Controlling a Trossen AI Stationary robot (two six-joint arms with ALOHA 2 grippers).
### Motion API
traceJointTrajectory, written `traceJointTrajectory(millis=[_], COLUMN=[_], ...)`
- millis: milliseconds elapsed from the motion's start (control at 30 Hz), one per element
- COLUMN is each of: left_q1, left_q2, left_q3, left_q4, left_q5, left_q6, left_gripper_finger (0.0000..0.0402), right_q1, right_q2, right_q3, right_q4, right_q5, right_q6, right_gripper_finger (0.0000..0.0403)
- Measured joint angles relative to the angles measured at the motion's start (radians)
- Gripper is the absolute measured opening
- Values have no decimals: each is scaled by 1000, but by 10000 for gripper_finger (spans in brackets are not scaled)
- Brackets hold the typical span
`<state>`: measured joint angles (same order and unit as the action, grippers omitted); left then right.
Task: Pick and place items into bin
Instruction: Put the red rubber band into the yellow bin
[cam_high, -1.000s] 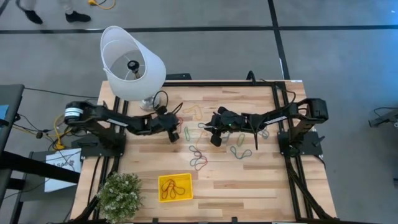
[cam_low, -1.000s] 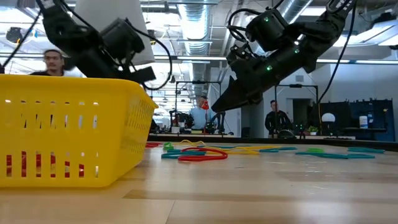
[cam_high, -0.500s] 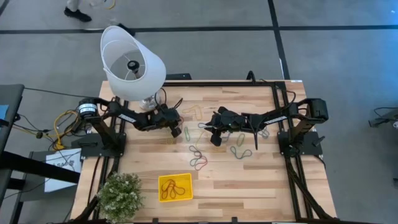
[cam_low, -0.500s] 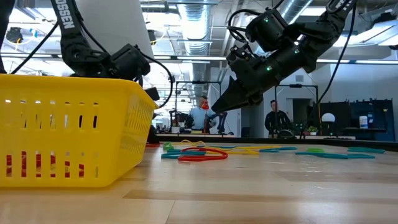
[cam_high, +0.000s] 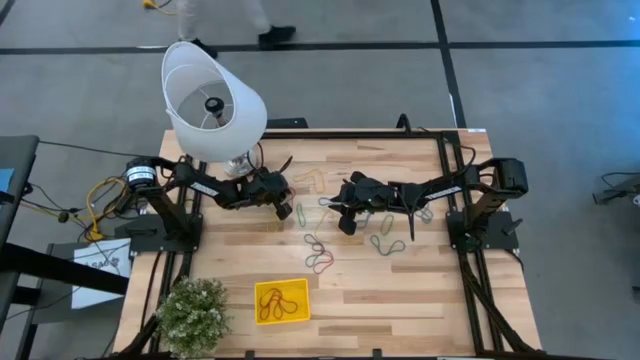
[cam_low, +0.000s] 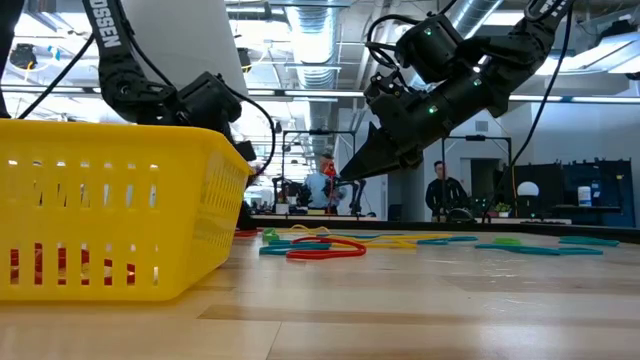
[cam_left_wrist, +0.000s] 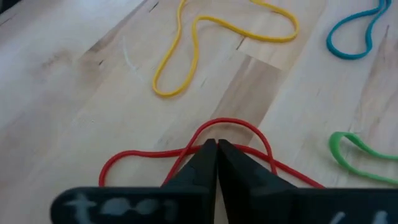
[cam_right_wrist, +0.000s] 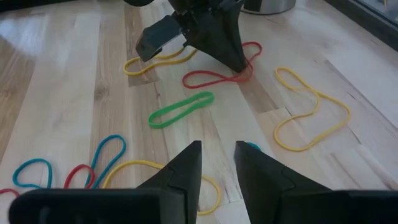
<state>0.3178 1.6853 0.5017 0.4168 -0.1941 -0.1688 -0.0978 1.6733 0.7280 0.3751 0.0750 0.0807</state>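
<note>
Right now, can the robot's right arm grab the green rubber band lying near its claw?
Probably yes. The right gripper hangs open just short of the green rubber band, with only bare table between them. The left gripper is busy farther on, closed on the red rubber band, so it shouldn't block.

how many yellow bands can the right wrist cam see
3: first yellow band beside the left gripper, second yellow band lying apart, third yellow band near the right gripper; more may be hidden

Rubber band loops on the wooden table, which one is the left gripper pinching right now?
The red rubber band loop: the left gripper is shut on its strand, while the yellow loop and green loop nearby lie untouched.
</note>
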Motion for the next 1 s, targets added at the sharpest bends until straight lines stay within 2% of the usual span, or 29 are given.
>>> traceJointTrajectory(millis=[100, 200, 333, 500, 667, 833, 1000], left_q1=[-8, -24, -56, -75, -77, -77, -79], left_q2=[-14, -78, -183, -275, -234, -92, -16], left_q3=[0, 31, 67, 86, 87, 86, 118], left_q4=[37, -6, -186, -294, -314, -276, -256], left_q5=[53, 115, 107, 83, 97, 95, -25], left_q6=[-11, -12, 1, -20, -54, -62, -73], left_gripper_finger=[0, 0, 0, 0, 20, 77, 129], right_q1=[0, 0, 0, 0, 0, 7, 17], right_q2=[0, 0, 0, 0, 0, 0, 0], right_q3=[0, 0, 0, 0, 0, 0, 0], right_q4=[0, 0, -1, 0, 1, 1, -1], right_q5=[0, 0, 0, 0, 0, -1, -1], right_q6=[0, 22, 24, 25, 35, 35, 34], right_gripper_finger=[92, 92, 92, 92, 92, 92, 92])
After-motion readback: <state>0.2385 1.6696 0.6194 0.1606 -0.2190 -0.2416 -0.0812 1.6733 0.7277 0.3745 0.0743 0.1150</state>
